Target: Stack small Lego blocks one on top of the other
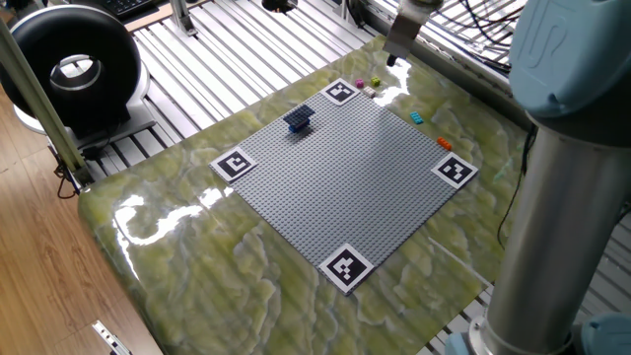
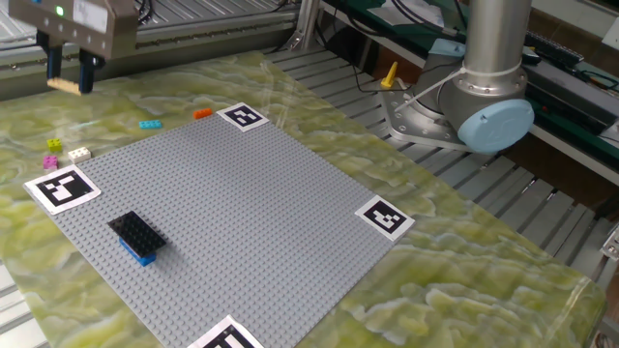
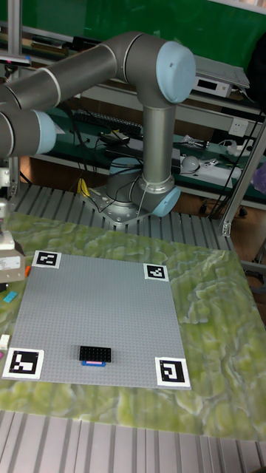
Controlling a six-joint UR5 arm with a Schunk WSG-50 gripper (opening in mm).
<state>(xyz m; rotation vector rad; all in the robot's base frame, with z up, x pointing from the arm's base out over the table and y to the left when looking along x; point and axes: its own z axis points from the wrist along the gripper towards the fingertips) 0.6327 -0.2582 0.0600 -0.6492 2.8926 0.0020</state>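
Pincer (image 2: 68,76) holding no block, fingertips barely discernible at table's (image 2: 319,126) far corner.

Surface (image 1: 197,266): glossy green-yellow marbled top with bright light glare, resting on a ribbed aluminium frame (image 1: 227,69). Floor (image 1: 39,286): light wood planks. Round black fan-like unit (image 1: 74,64) beside the frame. Green wall (image 3: 222,29) behind, with a shelf (image 3: 214,77) carrying equipment and cables. Yellow object (image 2: 390,74) on the rails.
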